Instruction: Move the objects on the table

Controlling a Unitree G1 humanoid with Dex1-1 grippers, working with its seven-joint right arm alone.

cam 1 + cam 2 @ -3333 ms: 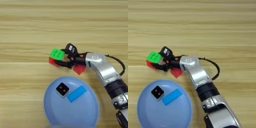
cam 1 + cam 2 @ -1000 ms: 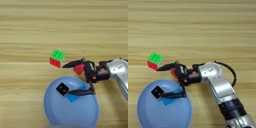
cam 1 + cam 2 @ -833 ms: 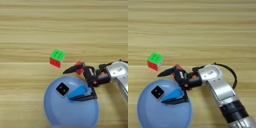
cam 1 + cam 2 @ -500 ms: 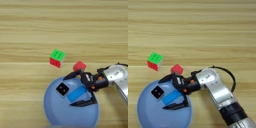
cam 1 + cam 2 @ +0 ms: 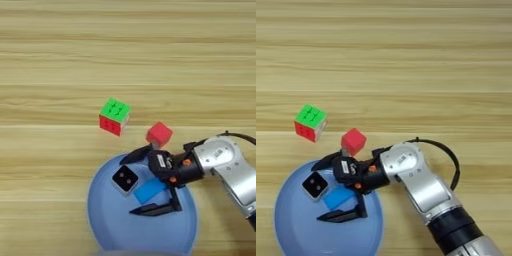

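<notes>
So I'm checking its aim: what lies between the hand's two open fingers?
The blue block on the plate lies between the fingers of the hand; both views show it.

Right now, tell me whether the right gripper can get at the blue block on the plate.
Probably yes. The right gripper is open, its fingers either side of the blue block on the plate; the white cube sits close beside, nothing covering the block.

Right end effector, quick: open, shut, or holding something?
Right end effector: open, holding nothing, its two fingers spread either side of the blue block on the plate.
</notes>
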